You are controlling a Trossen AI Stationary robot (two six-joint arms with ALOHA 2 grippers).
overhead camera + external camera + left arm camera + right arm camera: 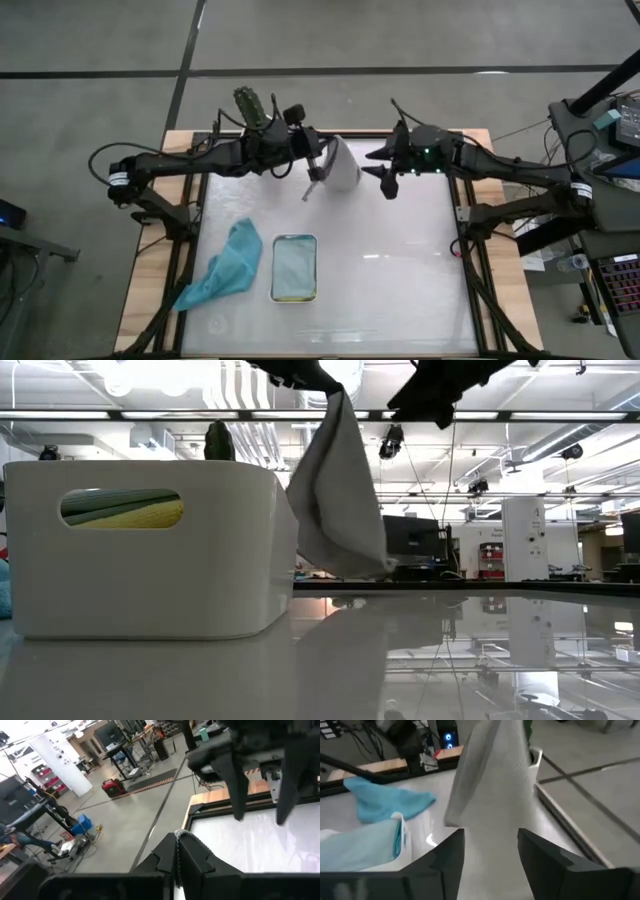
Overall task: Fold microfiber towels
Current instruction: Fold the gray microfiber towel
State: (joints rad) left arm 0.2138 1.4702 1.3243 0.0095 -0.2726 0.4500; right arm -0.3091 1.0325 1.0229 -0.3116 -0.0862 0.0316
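In the high view, the left claw [318,160] is clenched on the top edge of a soft grey square microfiber towel [341,166], which hangs in the air above the upper middle of the glossy white counter [400,270]. In the low view the same grey cloth [335,495] droops from the top of the frame, clear of the surface. The right claw [388,172] sits just to the right of the cloth, released, its fingers [447,852] spread with the towel in front of them. A crumpled teal microfiber towel [225,265] lies at lower left. Beside it stands a white rectangular plastic tray [294,268] holding a folded light blue cloth [294,265].
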